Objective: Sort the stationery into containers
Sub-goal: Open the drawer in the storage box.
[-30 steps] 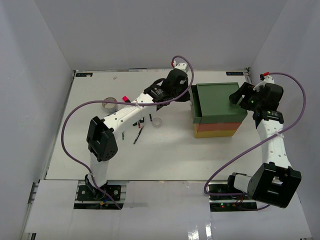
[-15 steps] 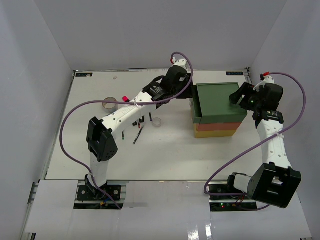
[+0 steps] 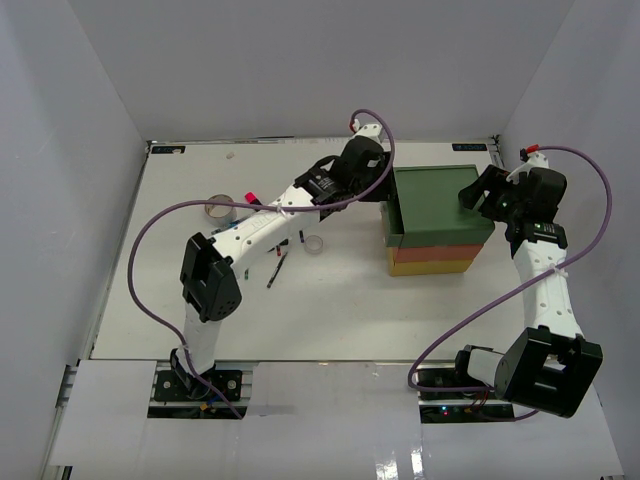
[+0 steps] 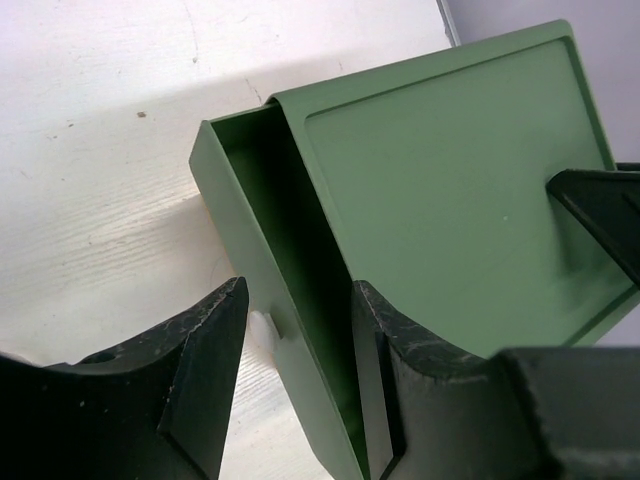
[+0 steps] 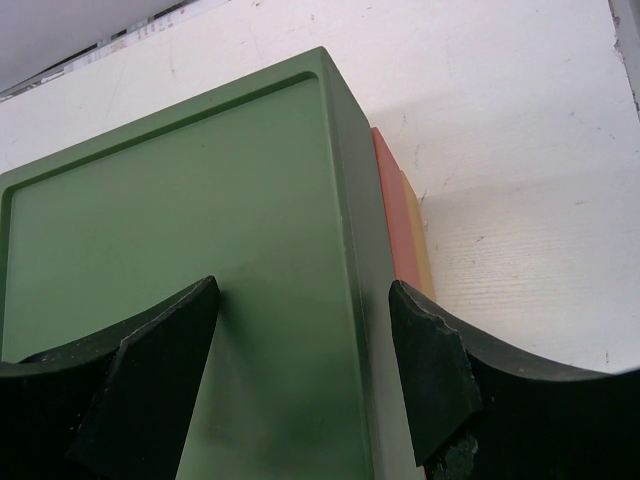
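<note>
The containers (image 3: 440, 215) are a stack with a dark green top, orange-red middle and yellow bottom. The green top drawer (image 4: 245, 230) is slid out a little to the left. My left gripper (image 4: 297, 300) (image 3: 383, 196) is open, with the drawer's front wall between its fingers. My right gripper (image 5: 302, 290) (image 3: 478, 196) stands open over the right edge of the green top (image 5: 180, 230). Stationery lies on the table to the left: a grey tape roll (image 3: 218, 208), a pink-capped highlighter (image 3: 250, 197), a white tape roll (image 3: 314, 243) and thin dark pens (image 3: 277, 270).
The orange-red tray (image 5: 392, 200) and the yellow tray (image 5: 418, 235) show under the green one. White walls enclose the table on the left, back and right. The left arm's purple cable (image 3: 150, 235) loops over the table's left side.
My left gripper has opened from shut, and its wrist has shifted slightly right toward the drawer. The right arm and the stack have not moved.
</note>
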`<state>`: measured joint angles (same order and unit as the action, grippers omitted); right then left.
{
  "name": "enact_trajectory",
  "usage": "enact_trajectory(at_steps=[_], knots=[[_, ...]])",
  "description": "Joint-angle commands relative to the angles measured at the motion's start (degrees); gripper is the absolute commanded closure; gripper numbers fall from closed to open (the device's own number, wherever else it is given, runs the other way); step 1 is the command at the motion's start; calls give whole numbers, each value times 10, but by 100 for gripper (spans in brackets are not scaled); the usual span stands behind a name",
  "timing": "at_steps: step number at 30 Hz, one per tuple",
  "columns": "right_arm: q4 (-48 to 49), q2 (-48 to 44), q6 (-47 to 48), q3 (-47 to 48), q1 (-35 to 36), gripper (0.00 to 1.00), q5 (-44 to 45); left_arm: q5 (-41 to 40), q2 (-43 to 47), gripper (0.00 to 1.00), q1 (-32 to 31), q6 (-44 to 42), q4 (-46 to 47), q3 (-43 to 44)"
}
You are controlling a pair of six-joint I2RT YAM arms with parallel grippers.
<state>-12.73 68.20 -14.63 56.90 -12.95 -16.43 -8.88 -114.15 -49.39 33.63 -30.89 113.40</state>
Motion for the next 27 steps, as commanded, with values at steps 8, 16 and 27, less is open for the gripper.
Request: enact_trajectory(at_steps=[8, 16, 27], knots=[[-15, -5, 11, -15, 2, 26, 5, -50, -19, 53, -13, -22, -21, 23], [-14, -4, 12, -15, 3, 26, 8, -68, -3, 69, -13, -33, -33, 11], [-18, -4, 11, -14, 3, 26, 12, -88, 28, 74, -13, -39, -41, -6]])
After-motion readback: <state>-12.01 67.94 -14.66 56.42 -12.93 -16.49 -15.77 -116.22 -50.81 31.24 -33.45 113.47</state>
